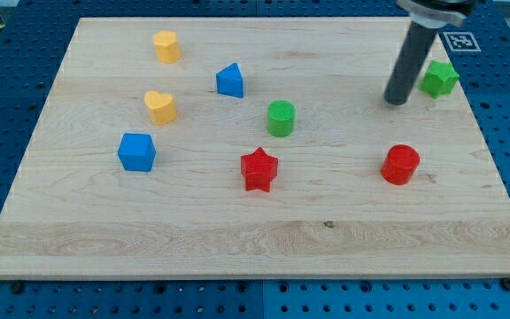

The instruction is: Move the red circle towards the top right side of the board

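Observation:
The red circle point(401, 164) lies on the wooden board point(255, 230) at the view's right, a little below mid height. My tip point(397, 100) rests on the board above the red circle, a clear gap apart from it. The green star-like block point(439, 79) sits just to the right of my tip, near the board's right edge.
A red star point(258, 169) and a green circle point(281, 118) lie near the middle. A blue triangle-like block point(229, 81), a blue cube point(137, 151), a yellow heart point(160, 106) and a yellow hexagon-like block point(166, 46) lie to the left.

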Available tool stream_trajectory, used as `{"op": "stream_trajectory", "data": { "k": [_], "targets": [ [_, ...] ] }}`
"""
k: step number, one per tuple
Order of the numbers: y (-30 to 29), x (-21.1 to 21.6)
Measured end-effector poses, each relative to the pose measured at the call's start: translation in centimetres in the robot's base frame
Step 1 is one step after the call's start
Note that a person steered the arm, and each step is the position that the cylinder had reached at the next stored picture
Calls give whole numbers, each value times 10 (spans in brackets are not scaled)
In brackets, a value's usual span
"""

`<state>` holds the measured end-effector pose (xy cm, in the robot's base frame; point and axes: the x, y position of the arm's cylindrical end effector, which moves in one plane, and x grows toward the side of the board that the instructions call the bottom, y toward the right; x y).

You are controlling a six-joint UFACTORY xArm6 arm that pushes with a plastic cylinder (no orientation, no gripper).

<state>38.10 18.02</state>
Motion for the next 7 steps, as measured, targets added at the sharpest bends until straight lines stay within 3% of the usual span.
{"op": "stream_trajectory", "data": {
  "k": [1,6,7],
  "targets": [
    [-26,21],
    [-32,81],
    [-38,114]
  ]
}}
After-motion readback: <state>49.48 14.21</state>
